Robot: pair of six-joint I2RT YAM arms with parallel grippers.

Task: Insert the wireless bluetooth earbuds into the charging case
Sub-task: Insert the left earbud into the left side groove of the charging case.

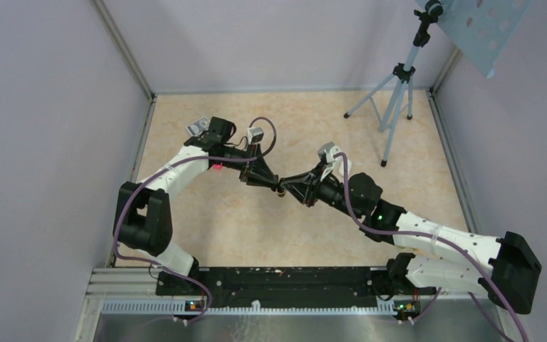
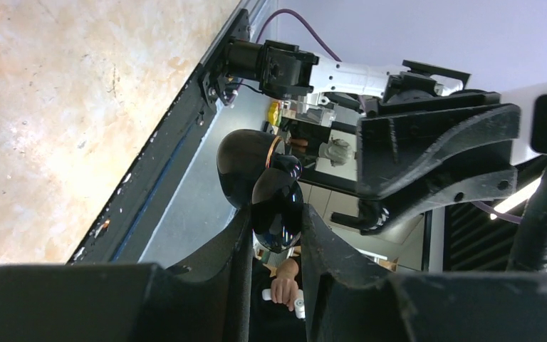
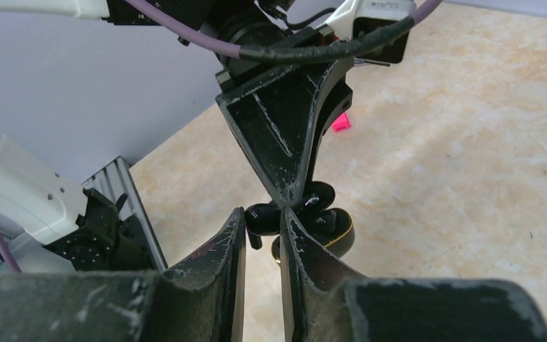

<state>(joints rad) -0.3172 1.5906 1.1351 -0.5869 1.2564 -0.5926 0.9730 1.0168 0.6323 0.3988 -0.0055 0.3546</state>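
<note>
pinching an earbud [image 3: 260, 218], the right tool [image 3: 262, 229] is at the charging case [image 2: 251, 162] clamped in the left tool [image 2: 276, 217]; next, i think, careful alignment.

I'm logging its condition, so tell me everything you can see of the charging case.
The charging case is glossy black, smooth and rounded, plastic by its look, with a thin gold-coloured trim. It seems hinged open, with two domed halves at an angle. It hangs above the table, clamped between the fingertips of the left gripper. The right gripper pinches a small black earbud close beside it; whether they touch cannot be told.
</note>
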